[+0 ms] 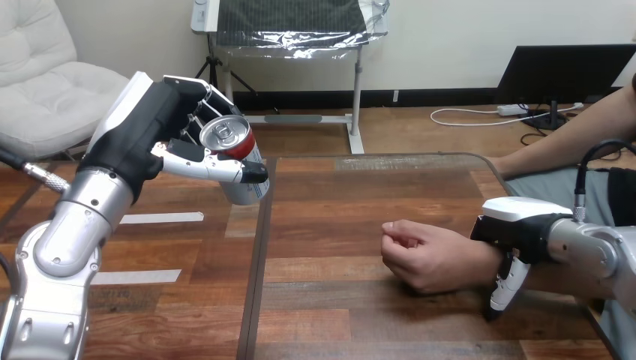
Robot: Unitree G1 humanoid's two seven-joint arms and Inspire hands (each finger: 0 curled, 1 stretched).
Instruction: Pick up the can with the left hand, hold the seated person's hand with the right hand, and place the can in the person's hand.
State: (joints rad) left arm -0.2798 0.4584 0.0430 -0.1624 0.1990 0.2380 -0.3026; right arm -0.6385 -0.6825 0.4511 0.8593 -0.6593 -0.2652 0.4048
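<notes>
Well off to the left of the person's hand [420, 255], and higher than it, the can [234, 142] hangs in the air over the desk [360, 195], tilted so that its silver top and pull tab show. The robot's left hand [161, 127] is closed round it, fingers behind the body and the thumb laid across the front. The person's hand rests on the desk, loosely curled rather than spread to receive. Just to the right of it, the robot's right hand [521, 229] sits over the person's wrist, thumb hooked down the near side, gripping it. The can looks like thin metal: stiff under a side grip, but smooth, and likely to slip or dent if squeezed hard. Whether it is full I cannot tell. Holding it round the middle of the wall seems soundest, leaving the base free to settle into the palm.
</notes>
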